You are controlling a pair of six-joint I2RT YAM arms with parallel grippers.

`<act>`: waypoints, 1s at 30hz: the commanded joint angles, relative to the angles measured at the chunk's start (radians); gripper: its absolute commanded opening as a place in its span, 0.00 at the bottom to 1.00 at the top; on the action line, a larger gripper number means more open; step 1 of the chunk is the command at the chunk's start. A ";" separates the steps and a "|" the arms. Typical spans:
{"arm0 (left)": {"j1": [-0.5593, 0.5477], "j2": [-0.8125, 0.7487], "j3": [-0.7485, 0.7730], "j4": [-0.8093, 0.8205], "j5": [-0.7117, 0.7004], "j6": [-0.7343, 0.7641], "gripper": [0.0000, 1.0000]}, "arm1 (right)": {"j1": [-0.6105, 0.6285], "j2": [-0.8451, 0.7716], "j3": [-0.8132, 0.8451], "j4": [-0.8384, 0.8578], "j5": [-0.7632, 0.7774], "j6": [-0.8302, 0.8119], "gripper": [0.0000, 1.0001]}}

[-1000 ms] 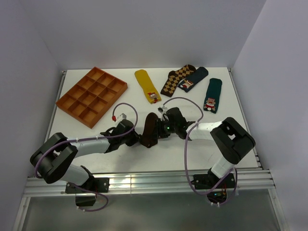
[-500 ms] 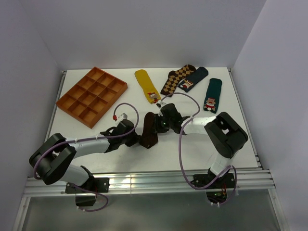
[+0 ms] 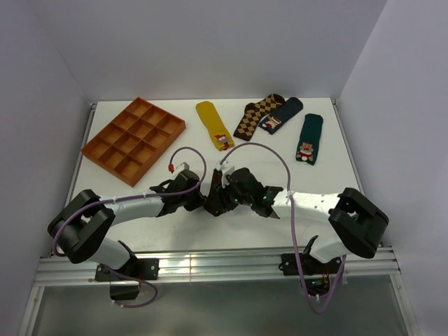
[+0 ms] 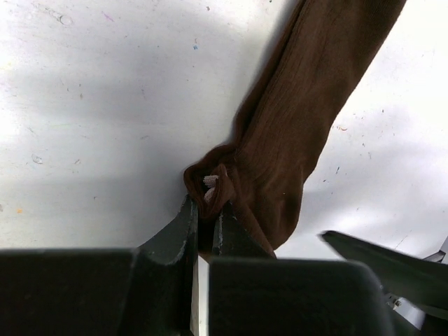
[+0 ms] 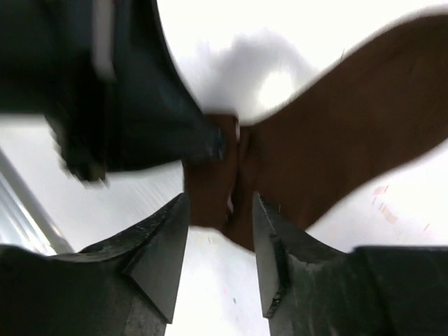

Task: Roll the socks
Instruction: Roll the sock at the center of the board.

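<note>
The dark brown sock lies bunched at mid table between the two grippers. In the left wrist view the sock runs from the upper right down to my left gripper, which is shut on its folded end, where a bit of pale cuff shows. My right gripper faces it from the right. In the right wrist view the right gripper is open, its fingers flanking the same folded end of the sock. The dark left gripper is close in front.
An orange compartment tray sits at the back left. A mustard sock, a diamond-patterned sock, a dark blue sock and a green sock lie along the back. White walls stand on both sides.
The right arm has turned at the right of the sock and its jaws have opened wider. The left gripper has kept its grip and stayed in place.
</note>
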 commanded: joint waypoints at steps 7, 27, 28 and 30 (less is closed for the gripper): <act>-0.007 0.005 0.002 -0.087 -0.007 0.062 0.00 | 0.041 0.011 -0.055 0.066 0.167 0.018 0.47; -0.007 -0.098 -0.113 0.171 0.150 0.188 0.00 | -0.142 0.364 0.243 -0.088 0.149 0.082 0.44; -0.007 -0.105 -0.116 0.182 0.175 0.198 0.00 | -0.142 0.370 0.250 -0.095 0.147 0.081 0.44; -0.007 -0.122 -0.127 0.194 0.196 0.232 0.00 | -0.145 0.385 0.267 -0.109 0.150 0.081 0.44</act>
